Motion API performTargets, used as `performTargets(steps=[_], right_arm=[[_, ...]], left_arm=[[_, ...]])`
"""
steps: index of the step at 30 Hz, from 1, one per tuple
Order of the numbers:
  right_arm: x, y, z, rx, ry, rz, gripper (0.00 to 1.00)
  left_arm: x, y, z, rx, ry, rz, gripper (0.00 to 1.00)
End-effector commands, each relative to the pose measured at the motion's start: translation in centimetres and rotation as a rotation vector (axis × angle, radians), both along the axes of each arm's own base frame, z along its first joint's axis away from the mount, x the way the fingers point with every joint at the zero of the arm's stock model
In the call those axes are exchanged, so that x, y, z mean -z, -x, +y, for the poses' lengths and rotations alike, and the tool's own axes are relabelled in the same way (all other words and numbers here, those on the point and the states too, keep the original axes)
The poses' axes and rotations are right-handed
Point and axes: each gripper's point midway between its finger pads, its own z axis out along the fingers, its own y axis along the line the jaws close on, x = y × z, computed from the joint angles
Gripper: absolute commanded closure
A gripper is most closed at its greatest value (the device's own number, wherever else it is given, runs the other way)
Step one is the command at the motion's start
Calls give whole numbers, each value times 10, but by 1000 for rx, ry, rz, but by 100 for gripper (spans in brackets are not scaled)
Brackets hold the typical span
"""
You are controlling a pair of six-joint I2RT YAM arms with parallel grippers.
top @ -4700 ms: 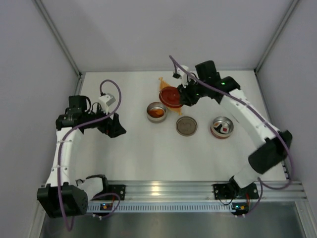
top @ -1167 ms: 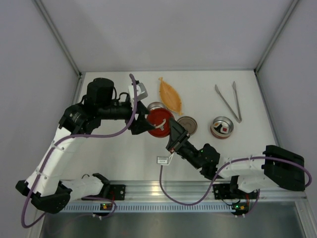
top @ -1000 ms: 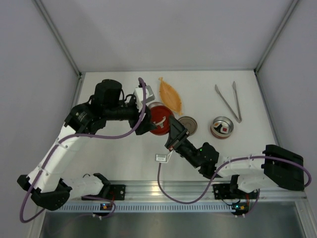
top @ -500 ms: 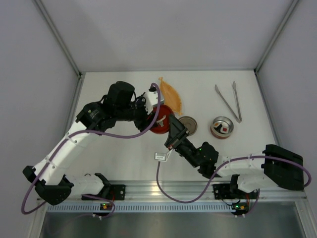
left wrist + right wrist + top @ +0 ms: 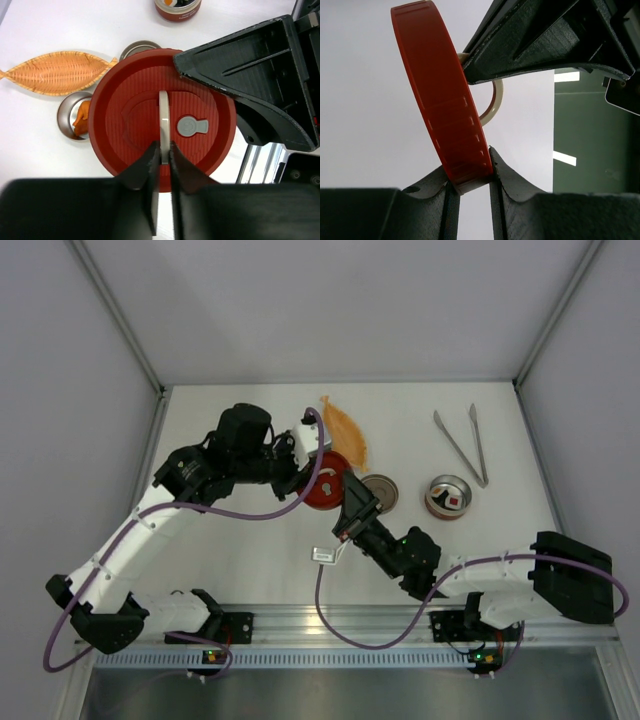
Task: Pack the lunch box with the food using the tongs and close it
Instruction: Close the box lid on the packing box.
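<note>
The lunch box's red round lid point(image 5: 325, 483) hangs tilted above the table between both arms. My left gripper point(image 5: 161, 150) is shut on the lid's cream handle point(image 5: 164, 117). From below, my right gripper point(image 5: 470, 175) is shut on the lid's rim point(image 5: 451, 125). Under the lid, a steel bowl point(image 5: 67, 116) holds orange-brown food point(image 5: 81, 118). An open tin with a red label stands at the right. The silver tongs point(image 5: 462, 446) lie free on the table at the back right.
An orange leaf-shaped dish point(image 5: 343, 433) lies behind the lid. A flat round steel insert point(image 5: 382, 493) sits between the bowl and the tin. Grey walls close in the table on three sides.
My left gripper moved right onto the red lid and closed on its cream handle. The right gripper kept its hold on the rim, rising and turning.
</note>
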Motion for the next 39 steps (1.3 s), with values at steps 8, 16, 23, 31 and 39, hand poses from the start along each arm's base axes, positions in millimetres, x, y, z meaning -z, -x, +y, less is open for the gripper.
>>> performTargets(steps=[8, 16, 23, 31, 39], right_arm=[[-21, -20, -24, 161, -49, 179, 13], [19, -3, -80, 122, -5, 647, 1], [-20, 27, -102, -110, -321, 1063, 10], [-62, 69, -68, -456, -523, 1461, 23], [-53, 100, -37, -642, -383, 1615, 50]], left_arm=[[-11, 14, -4, 88, 42, -37, 100], [-10, 21, -5, 155, 46, -58, 100], [0, 34, -14, 282, 69, -62, 100], [-2, 57, -24, 462, 118, -62, 100], [-9, 73, -34, 553, 179, 54, 100]])
